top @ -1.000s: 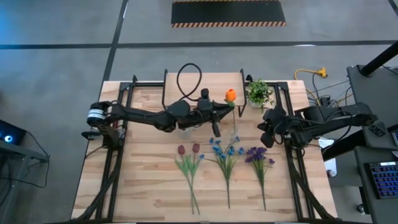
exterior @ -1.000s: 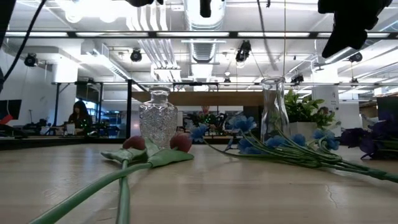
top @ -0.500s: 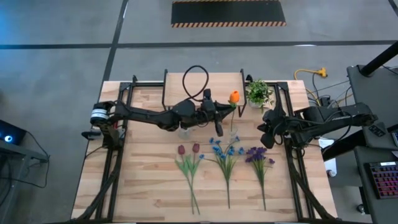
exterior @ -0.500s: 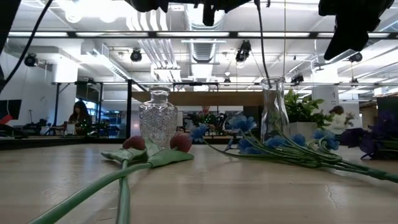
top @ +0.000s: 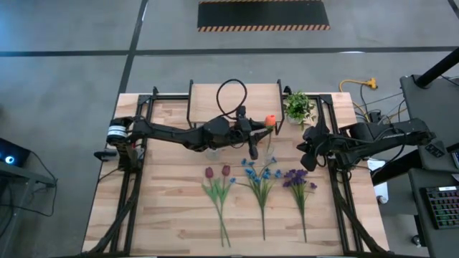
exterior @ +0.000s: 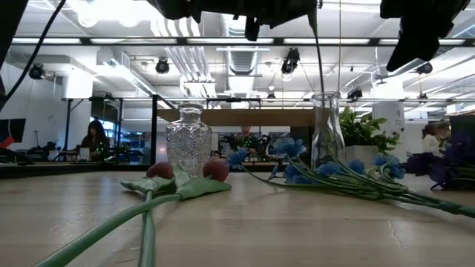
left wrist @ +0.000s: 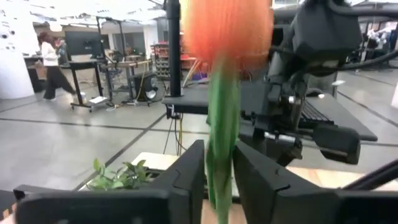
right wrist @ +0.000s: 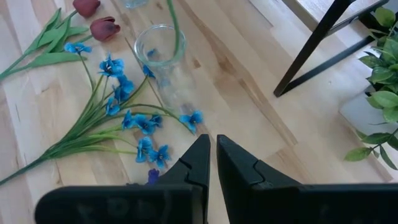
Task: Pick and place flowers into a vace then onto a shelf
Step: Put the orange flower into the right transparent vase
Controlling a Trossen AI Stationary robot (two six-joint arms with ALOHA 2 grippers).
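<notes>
The left end effector (top: 252,127) hangs above the middle of the light plank table (top: 165,208), its dark fingers (left wrist: 186,177) set on either side of the green stem of an orange artificial tulip (top: 270,121); the left wrist view shows a thin gap beside the stem, and whether the fingers clamp it or have let go I cannot tell; the stem runs down into the mouth of a tall clear glass vase (right wrist: 160,46) (exterior: 327,130); a squat cut-glass vase (exterior: 188,141) stands near it; on the table lie two dark red tulips (top: 217,172), a blue small-bloomed bunch (top: 259,173) and a purple bunch (top: 297,178), side by side; the low shelf with a light wood top and black legs (top: 215,97) stands at the table's far edge, a small leafy potted plant (top: 298,107) beside it; the right end effector (right wrist: 211,163) waits over the table's right side, fingers together, holding nothing.
</notes>
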